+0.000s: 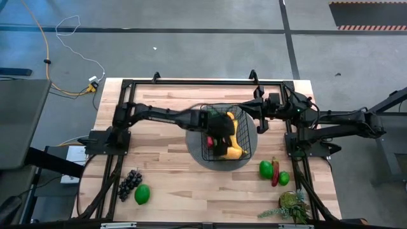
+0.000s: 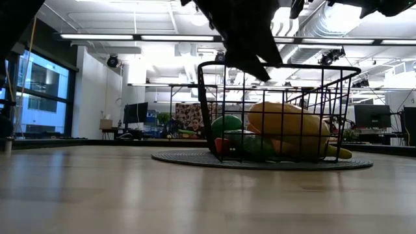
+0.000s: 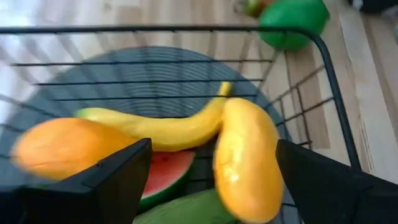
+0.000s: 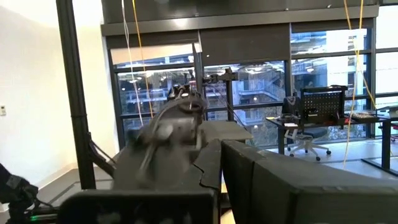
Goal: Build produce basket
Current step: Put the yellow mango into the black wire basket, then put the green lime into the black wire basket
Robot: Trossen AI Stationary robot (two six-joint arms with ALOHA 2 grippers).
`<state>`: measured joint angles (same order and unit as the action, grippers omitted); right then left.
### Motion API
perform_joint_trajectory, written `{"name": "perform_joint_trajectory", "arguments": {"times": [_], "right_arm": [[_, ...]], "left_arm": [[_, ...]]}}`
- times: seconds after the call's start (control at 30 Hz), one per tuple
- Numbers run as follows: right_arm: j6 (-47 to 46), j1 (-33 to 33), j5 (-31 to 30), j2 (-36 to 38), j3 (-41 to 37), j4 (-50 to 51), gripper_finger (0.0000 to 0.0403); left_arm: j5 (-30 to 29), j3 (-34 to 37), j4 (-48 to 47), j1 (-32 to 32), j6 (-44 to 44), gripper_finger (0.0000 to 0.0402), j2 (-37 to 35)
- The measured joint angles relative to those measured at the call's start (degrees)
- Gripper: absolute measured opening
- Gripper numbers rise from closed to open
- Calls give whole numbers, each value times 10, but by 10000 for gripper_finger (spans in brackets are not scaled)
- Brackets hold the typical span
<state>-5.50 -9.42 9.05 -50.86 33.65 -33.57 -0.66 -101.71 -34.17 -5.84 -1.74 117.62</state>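
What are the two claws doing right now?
Left gripper: open over the basket, holding nothing.
Right gripper: shut, empty, waiting beside the basket.

Black wire basket (image 1: 245, 130) on the round mat holds banana (image 3: 168, 124), watermelon slice (image 3: 168, 174).

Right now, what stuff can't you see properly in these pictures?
- High view: the left gripper sits over the basket, hiding much of the produce inside.
- Low view: the left arm's upper part is cut off by the top edge of the picture; the grapes do not show there.
- Left wrist view: the watermelon slice is partly hidden behind one finger; the orange fruit is blurred.
- Right wrist view: shows only the other arm, blurred, and the room, no table.
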Motion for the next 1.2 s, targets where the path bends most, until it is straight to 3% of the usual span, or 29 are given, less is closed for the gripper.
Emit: {"name": "perform_joint_trajectory", "arguments": {"times": [0.3,0.43,0.6,0.93,1.03,1.2], "right_arm": [[2,0,1,0,0,3,0],[4,0,1,-1,0,4,0],[4,0,1,-1,0,16,0],[4,0,1,-1,0,21,0],[4,0,1,-1,0,34,0],[4,0,1,-1,0,59,0]], "left_arm": [[-16,2,-41,-78,9,333,-102],[-15,43,-13,-109,-12,329,-173],[-8,174,127,-121,-50,319,-294],[12,517,423,-83,-144,314,-533],[8,589,461,-70,-161,314,-585],[2,652,457,-60,-148,314,-649]]}}
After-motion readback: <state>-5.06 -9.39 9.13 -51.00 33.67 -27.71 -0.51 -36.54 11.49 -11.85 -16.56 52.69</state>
